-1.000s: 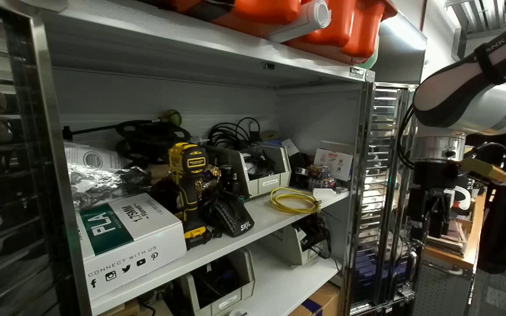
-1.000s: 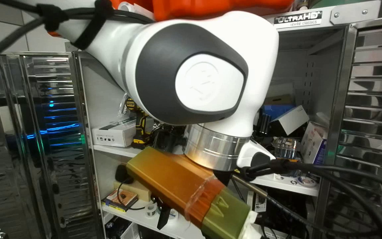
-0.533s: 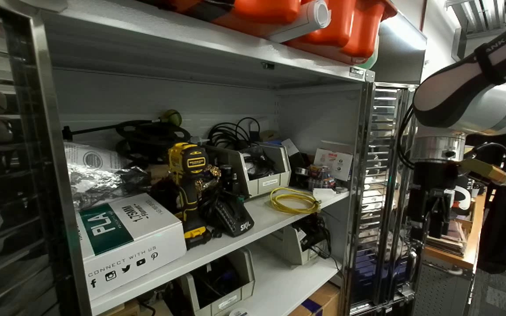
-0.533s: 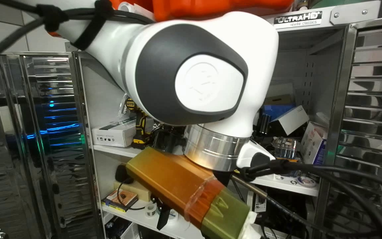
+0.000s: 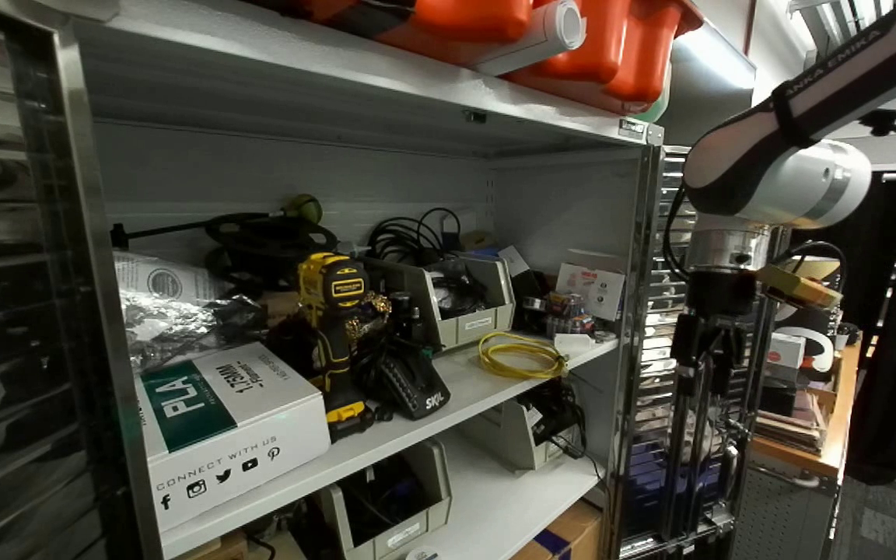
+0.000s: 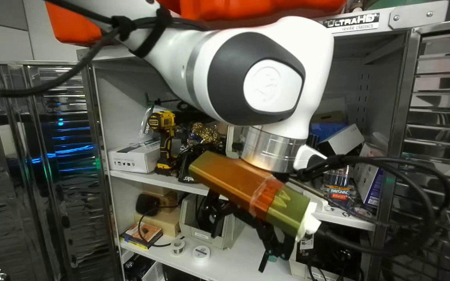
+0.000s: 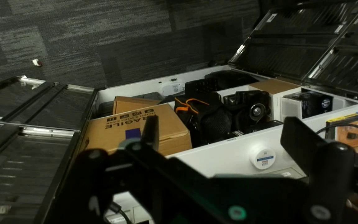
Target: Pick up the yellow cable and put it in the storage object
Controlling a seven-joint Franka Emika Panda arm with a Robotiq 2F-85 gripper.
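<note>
Just right of the bin (image 5: 475,327), the yellow cable (image 5: 514,369) lies coiled, probably for compactness; well apart from it, the claw (image 7: 222,132) hangs spread and empty, presumably to straddle it.

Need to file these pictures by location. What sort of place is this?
Most likely a robotics lab or maker workshop: a robot arm hangs in front of an open storage cabinet holding a yellow-and-black power tool and a box marked PLA filament.
</note>
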